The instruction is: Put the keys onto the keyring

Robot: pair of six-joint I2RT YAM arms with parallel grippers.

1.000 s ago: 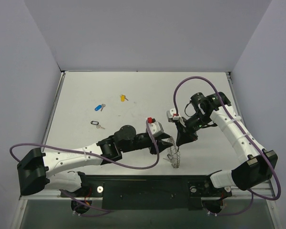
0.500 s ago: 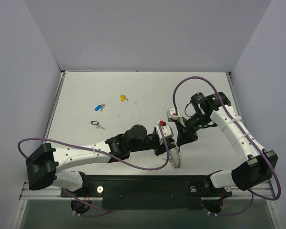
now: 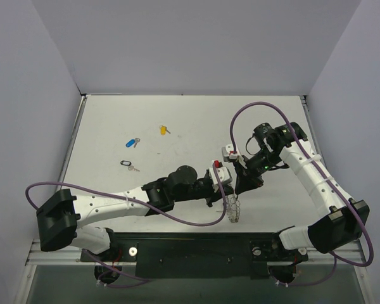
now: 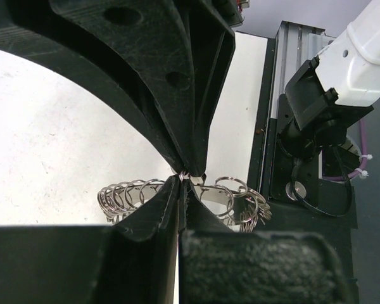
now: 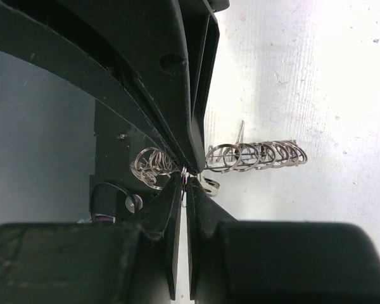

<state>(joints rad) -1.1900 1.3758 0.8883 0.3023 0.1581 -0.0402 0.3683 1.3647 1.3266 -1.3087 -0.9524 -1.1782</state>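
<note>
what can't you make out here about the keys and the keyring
- Left wrist view: the shut left gripper pinches a silver sliver; key or wire, its fingers hide which.
- Right wrist view: the right gripper, shut on the keyring, covers the keyring's middle.
- Top view: too small to show whether any key is on the keyring; both grippers cover its top.

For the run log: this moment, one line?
left end effector shut on keyring | right end effector likewise | blue key loose
</note>
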